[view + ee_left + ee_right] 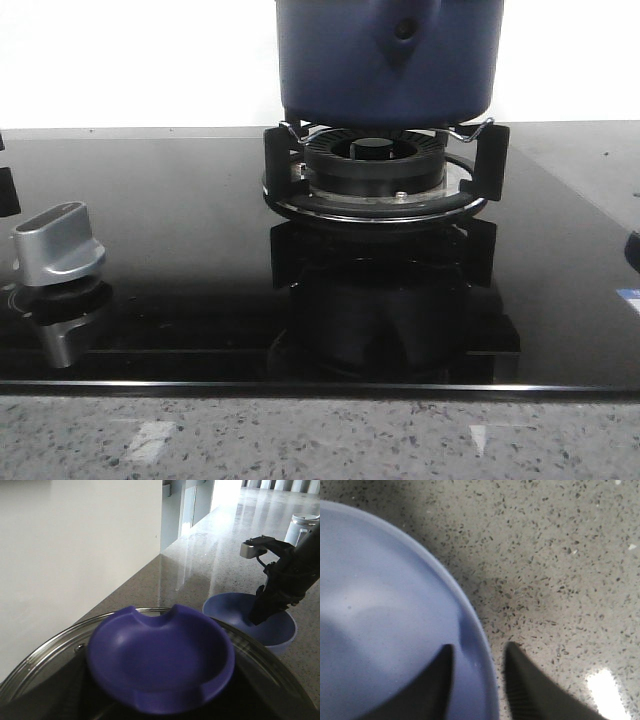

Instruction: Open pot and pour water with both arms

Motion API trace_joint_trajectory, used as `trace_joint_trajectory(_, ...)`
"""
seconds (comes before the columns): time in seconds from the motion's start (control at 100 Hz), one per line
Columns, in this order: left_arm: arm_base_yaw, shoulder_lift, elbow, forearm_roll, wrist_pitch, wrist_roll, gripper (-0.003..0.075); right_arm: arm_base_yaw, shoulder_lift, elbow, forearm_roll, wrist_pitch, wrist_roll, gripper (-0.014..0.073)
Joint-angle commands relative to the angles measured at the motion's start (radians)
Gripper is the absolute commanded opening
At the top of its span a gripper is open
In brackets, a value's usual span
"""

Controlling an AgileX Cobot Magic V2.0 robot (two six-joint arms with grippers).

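Note:
The dark navy pot (330,70) stands on the burner stand (375,170) at the back middle, its top cut off by the view. In the left wrist view its purple-blue lid knob (160,655) fills the foreground on the glass lid (50,650). My left fingers do not show clearly around it. My right gripper (480,652) straddles the rim of a light blue bowl (380,605), one finger inside and one outside, with small gaps. The left wrist view also shows this bowl (235,610) and the right gripper (262,612) beyond the pot.
A silver stove knob (58,245) sits on the black glass cooktop (180,300) at the left. Speckled stone counter (560,555) lies round the bowl. A white jar (302,525) stands farther back beyond the right arm. A white wall runs along the counter.

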Motion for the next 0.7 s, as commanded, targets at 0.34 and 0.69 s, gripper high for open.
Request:
trace_joint_trajectory(0.34, -0.042, -0.004, -0.041, -0.098, 0.023, 0.001, 0.0293, -0.005, -0.032, -0.024, 0.018, -0.023, -0.008, 0.0404)
trace_joint_trajectory(0.69, -0.046, 0.023, -0.041, -0.098, 0.014, 0.007, 0.0293, -0.005, -0.032, -0.024, 0.020, -0.029, -0.008, 0.0404)
